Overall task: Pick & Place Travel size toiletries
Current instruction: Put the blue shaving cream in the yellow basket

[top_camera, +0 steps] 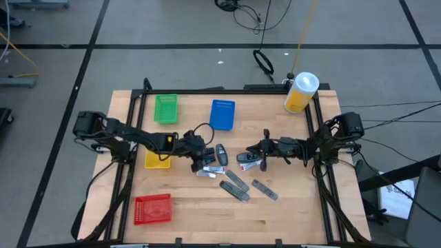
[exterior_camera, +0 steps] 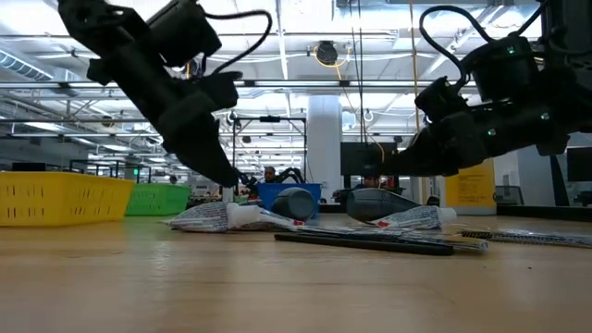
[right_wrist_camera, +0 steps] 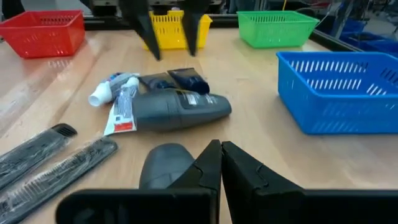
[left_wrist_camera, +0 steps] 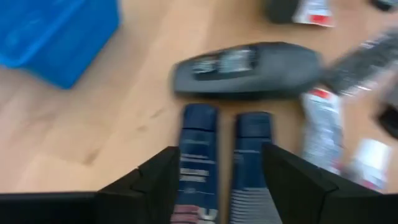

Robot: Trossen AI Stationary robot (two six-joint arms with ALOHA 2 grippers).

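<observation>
My left gripper (left_wrist_camera: 217,171) stands with its jaws apart over two small dark blue tubes (left_wrist_camera: 225,163) that lie side by side on the wooden table (top_camera: 296,213), near the middle of it, just beside the dark grey bottle (left_wrist_camera: 249,70). I judge the step in hand is the grasp of one blue tube, so I would first shift the gripper sideways until only one tube is between the fingers, because now both tubes sit inside the gap and I could pinch the two together. Then I would descend straight and close gently across the narrow width. My right gripper (right_wrist_camera: 219,163) is low over the table with its jaws together and holds nothing that I can see; a second dark grey bottle (right_wrist_camera: 166,163) lies just under it. The toiletries form a loose cluster in the table's centre: the blue tubes, the two grey bottles, a whitish tube with red print (right_wrist_camera: 121,106) touching the first bottle, and flat grey packets (top_camera: 238,186) nearer the front edge. The blue tray (top_camera: 222,114) is near.
</observation>
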